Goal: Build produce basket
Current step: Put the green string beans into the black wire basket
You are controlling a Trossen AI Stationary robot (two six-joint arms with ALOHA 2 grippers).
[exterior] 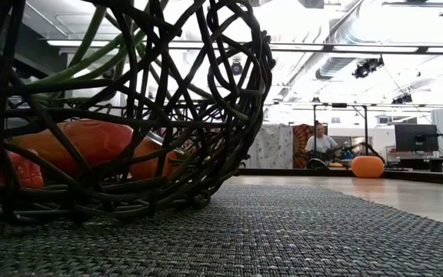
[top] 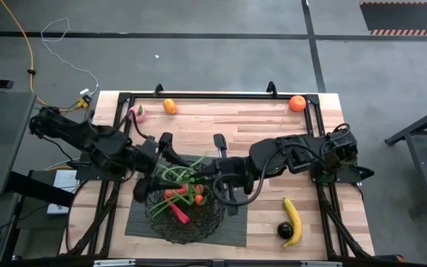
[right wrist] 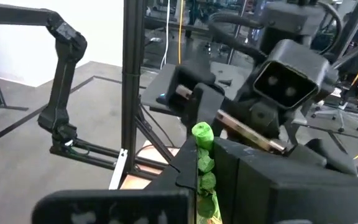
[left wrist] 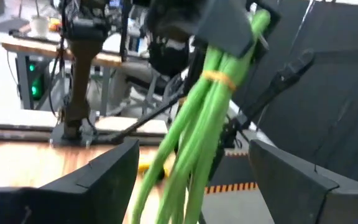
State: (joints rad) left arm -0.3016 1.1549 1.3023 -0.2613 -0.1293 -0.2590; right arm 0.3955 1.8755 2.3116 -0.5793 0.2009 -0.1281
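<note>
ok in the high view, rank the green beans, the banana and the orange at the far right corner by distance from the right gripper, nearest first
From the right gripper, at the basket's far rim:
1. Green beans, held in it, trailing over the basket.
2. Banana, on the table's right side, near edge.
3. Orange, at the far right corner.

Both arms reach inward — left hand [top: 170, 152] spread open, right hand [top: 212, 176] apparently clamped shut — nearly meeting mid-table.

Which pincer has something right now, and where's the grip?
The right pincer holds the bundle of long green beans at its top end, above the round black wire basket. The left pincer is open, empty.
</note>
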